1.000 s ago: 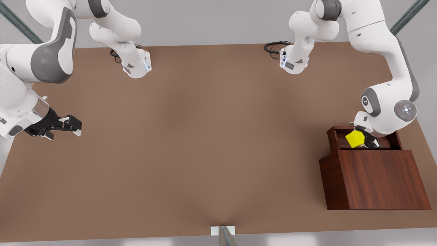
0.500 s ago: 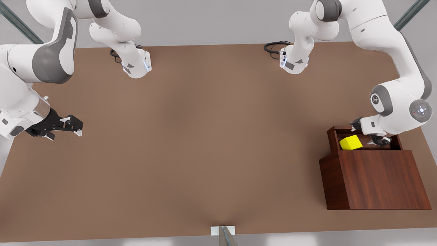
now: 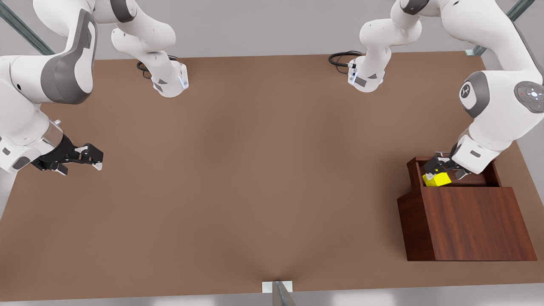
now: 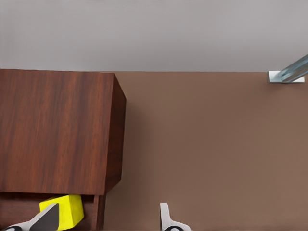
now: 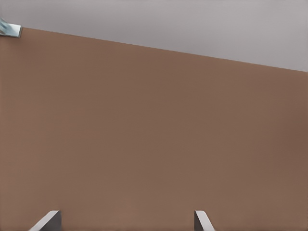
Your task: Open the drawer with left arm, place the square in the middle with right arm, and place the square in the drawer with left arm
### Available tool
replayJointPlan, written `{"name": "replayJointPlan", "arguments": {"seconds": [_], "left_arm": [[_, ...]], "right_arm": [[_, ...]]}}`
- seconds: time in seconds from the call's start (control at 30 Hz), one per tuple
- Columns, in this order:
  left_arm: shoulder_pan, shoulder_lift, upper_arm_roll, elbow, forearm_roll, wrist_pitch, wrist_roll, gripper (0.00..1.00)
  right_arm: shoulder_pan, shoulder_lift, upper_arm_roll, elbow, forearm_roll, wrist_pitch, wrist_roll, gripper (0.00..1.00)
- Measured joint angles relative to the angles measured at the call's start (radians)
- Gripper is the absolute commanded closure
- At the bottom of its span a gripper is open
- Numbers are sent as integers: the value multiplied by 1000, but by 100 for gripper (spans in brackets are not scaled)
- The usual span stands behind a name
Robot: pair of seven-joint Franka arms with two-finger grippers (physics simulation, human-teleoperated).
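Black left pincer (image 3: 442,166) hangs over the open drawer (image 3: 476,180), fingers spread wide, nothing gripped; in the left wrist view one fingertip (image 4: 45,219) overlaps the yellow square (image 4: 65,211). That square (image 3: 436,179) lies inside the drawer, at its end toward the front view's left. The drawer juts from the big wooden box (image 3: 471,223). Far across the brown surface (image 3: 255,170), the right pincer (image 3: 91,158) waits at the front view's left edge, fingers parted, holding nothing.
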Motion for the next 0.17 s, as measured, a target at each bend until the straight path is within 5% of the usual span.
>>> {"name": "replayJointPlan", "arguments": {"seconds": [0.17], "left_arm": [[-16,6,0,0,27,0,0,0]], "right_arm": [[2,0,0,0,0,0,0,0]]}}
